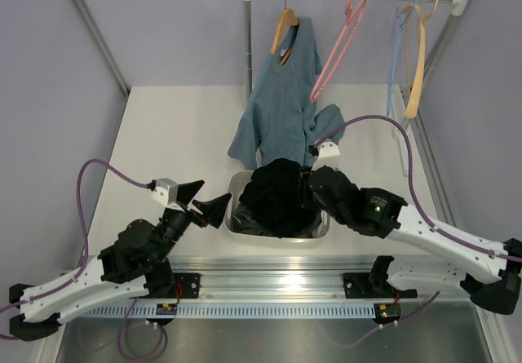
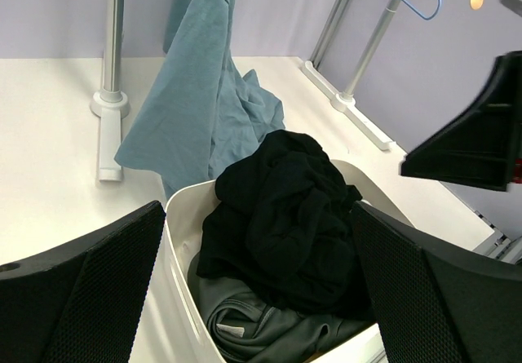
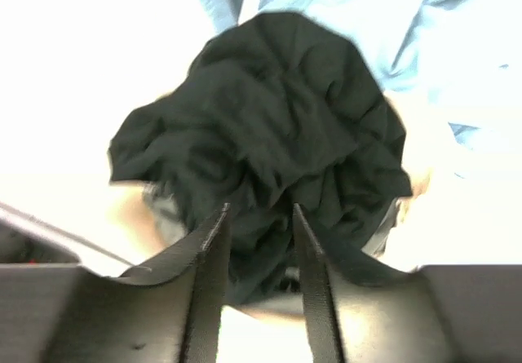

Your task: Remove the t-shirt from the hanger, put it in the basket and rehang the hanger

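Risks dragging heaped t-shirt (image 1: 277,196) out of bin (image 2: 181,249) on retreat: right claw (image 3: 259,210) grip unclear, left claw (image 1: 205,200) wide open.

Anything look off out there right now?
The teal shirt hangs askew on its wooden hanger, hem crumpled on the table behind the bin. The t-shirt heaps above the bin's rim.
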Tool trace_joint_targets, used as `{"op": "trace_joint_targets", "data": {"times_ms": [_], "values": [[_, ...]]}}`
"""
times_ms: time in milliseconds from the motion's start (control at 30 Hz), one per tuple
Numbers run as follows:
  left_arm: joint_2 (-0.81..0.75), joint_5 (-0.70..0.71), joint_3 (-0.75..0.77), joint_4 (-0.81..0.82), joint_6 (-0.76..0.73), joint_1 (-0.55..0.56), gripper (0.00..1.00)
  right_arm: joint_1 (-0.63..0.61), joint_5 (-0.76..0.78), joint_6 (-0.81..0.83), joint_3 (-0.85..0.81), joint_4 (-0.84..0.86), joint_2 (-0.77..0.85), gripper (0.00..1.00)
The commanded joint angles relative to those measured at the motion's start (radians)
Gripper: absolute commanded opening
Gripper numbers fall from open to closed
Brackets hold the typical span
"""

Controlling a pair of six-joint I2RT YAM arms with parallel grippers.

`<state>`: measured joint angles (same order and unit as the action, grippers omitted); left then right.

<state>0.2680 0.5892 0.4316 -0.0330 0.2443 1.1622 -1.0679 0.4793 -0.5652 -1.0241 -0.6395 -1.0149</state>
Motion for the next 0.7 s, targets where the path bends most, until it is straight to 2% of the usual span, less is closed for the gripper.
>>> {"op": "trace_joint_targets", "data": {"times_ms": [0,167,333,467,500,533,667], "values": [[-0.013,0.041,-0.008,0.036,0.010,0.002,0.99,0.008,0.163,0.022,-0.056,0.076,-0.121,0.41],[-0.027,0.052,-0.011,0.036,0.012,0.002,0.99,0.112,0.208,-0.021,-0.103,0.168,-0.235,0.40],[-0.032,0.044,-0.010,0.036,0.012,0.002,0.99,0.149,0.214,-0.013,-0.102,0.259,-0.318,0.38],[-0.033,0.026,-0.007,0.013,0.015,0.002,0.99,0.149,0.092,0.033,-0.085,0.287,-0.405,0.35],[-0.035,0.026,-0.007,0.012,0.016,0.002,0.99,0.149,-0.007,0.037,-0.070,0.299,-0.409,0.35],[-0.036,0.026,-0.007,0.010,0.016,0.002,0.99,0.145,-0.043,0.041,-0.030,0.325,-0.412,0.34],[-0.036,0.027,-0.008,0.013,0.016,0.002,0.99,0.108,-0.088,0.015,0.085,0.359,-0.387,0.34]]}}
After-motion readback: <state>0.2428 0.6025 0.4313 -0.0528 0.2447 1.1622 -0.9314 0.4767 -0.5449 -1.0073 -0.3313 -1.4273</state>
